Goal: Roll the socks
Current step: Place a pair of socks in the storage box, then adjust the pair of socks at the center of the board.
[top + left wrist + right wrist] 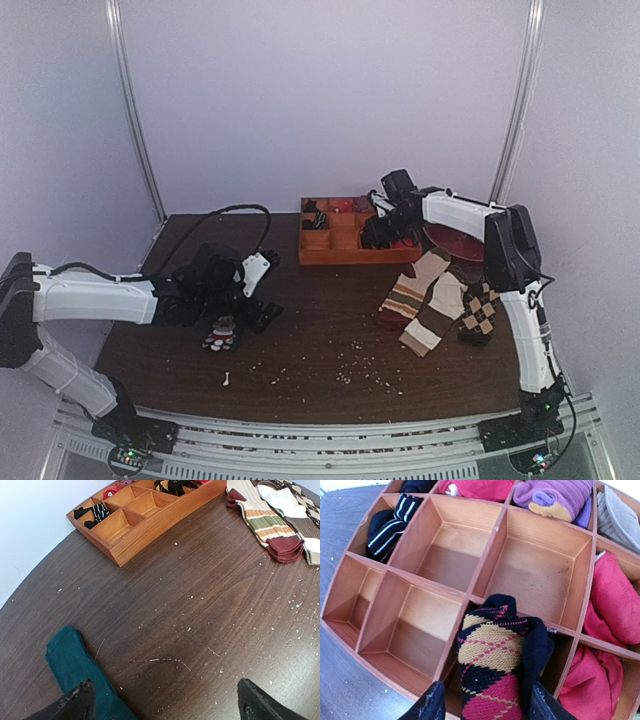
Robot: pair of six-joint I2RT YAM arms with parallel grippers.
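Observation:
The socks [495, 665], black with red and orange argyle diamonds, are rolled into one bundle. My right gripper [487, 707] is shut on the bundle, a finger on each side. It holds the roll upright over a front compartment of the wooden divided tray [485, 555]. In the top view the right gripper [385, 228] is at the tray's [335, 255] right end. My left gripper [165, 700] is open and empty, low over the table. In the top view the left gripper [240, 290] is at the left of the table.
A dark teal sock [75, 665] lies under my left finger. Striped cream-and-maroon socks [410, 290], a brown-and-white sock [435, 315] and a brown-and-beige argyle sock [480, 312] lie at right. A red bowl [455, 243] sits behind them. Other tray compartments hold rolled socks [555, 497].

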